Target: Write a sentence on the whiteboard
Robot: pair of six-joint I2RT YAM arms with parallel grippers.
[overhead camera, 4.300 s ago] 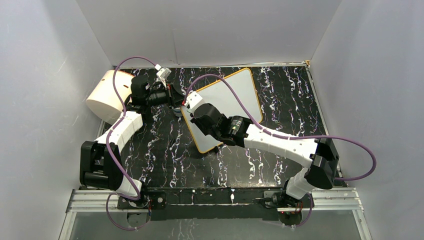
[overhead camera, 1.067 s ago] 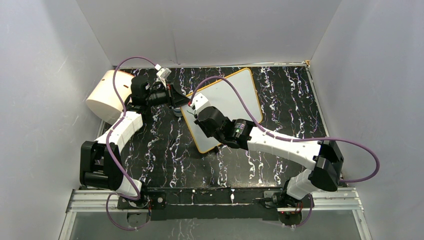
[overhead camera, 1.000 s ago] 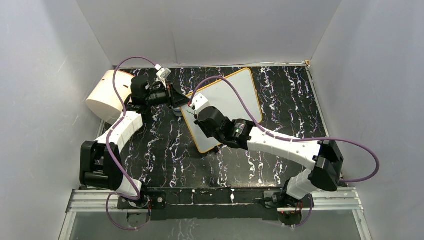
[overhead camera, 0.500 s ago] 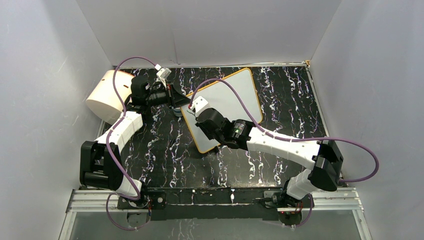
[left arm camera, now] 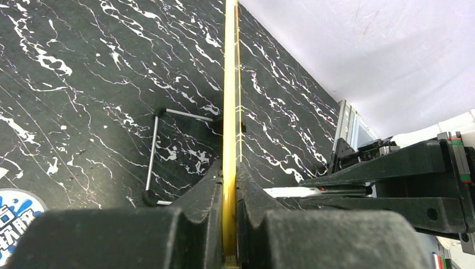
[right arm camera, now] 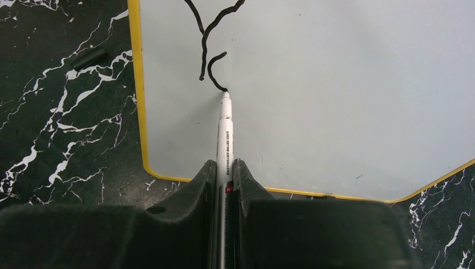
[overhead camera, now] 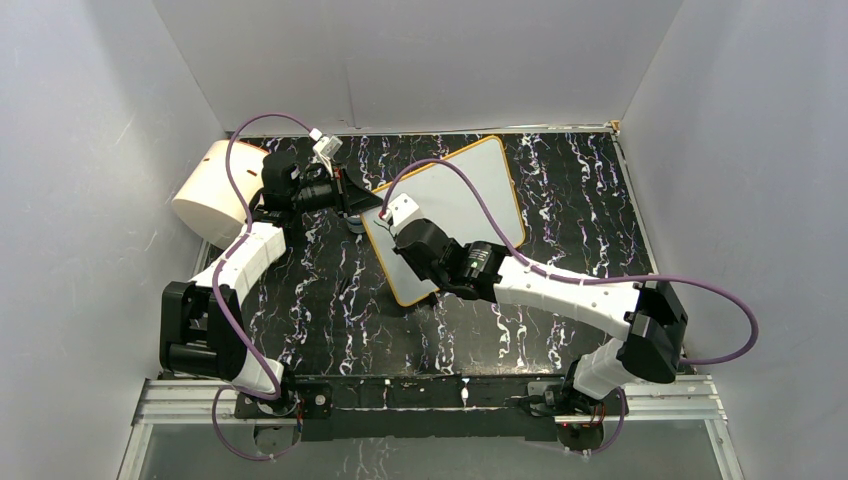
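Pinching marker [right arm camera: 226, 134], right fingers [right arm camera: 185, 221] hold tip on whiteboard [right arm camera: 336, 84]; left fingers [left arm camera: 193, 216] clamp whiteboard rim.

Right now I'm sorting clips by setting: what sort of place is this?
Likely a robotics test enclosure: plain white panel walls box in a black white-veined tabletop fronted by a silver metal rail.

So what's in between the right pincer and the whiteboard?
A white marker: the right pincer grips it, and its tip touches the whiteboard at the end of a black stroke. The right wrist view shows it.
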